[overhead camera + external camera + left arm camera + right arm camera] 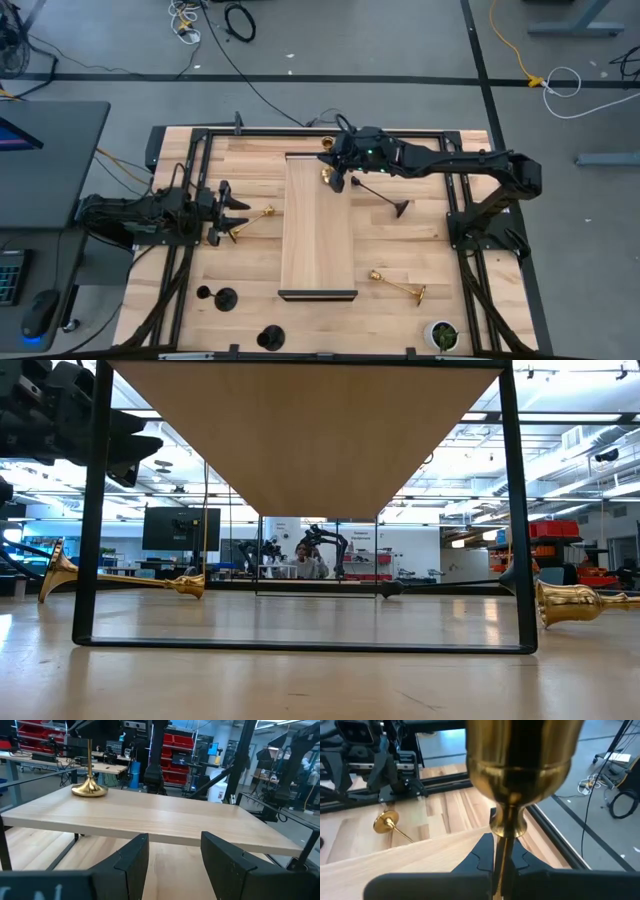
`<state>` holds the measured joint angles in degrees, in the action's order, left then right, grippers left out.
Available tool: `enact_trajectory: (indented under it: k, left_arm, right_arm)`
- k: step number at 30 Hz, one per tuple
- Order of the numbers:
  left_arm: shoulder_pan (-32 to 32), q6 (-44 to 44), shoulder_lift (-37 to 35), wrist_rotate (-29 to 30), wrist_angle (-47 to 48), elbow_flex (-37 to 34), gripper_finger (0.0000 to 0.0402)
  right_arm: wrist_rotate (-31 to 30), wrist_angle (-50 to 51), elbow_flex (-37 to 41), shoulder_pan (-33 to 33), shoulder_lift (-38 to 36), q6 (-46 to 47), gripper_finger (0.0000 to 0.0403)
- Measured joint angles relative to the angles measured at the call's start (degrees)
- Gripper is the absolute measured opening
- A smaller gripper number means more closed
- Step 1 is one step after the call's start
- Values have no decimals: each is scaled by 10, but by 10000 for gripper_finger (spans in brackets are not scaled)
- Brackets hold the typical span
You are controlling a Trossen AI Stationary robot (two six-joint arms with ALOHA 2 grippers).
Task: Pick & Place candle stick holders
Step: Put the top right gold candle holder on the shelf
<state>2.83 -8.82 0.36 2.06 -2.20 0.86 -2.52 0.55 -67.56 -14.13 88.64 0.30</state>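
Right gripper (pixel 338 176) over far end of raised shelf (pixel 316 240), fingers clamped on stem of upright gold candlestick (pixel 512 785) — vertical for standing placement. Left gripper (pixel 222 212) beside fallen gold candlestick (pixel 251 221) on surface — fingers apart, empty.

Two black jointed arms (pixel 470 165), angular matte black tool fingers (pixel 132 860)

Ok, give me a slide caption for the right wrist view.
Right gripper clamps the thin stem of an upright gold candlestick over the raised wooden shelf.
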Motion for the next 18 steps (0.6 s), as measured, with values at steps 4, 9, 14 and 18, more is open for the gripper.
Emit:
enact_trajectory:
  k: [4,9,14,18]
  left_arm:
    - [0,0,0,-4,0,0,181]
    - [0,4,0,-4,0,0,181]
    - [0,5,0,-1,-1,0,181]
    - [0,5,0,12,-1,0,181]
  right_arm:
    - [-2,-61,56,0,-40,15,2]
    - [-1,-153,125,0,-64,27,2]
    - [-4,-165,145,-3,-64,27,2]
    - [6,-172,146,-8,-64,35,4]
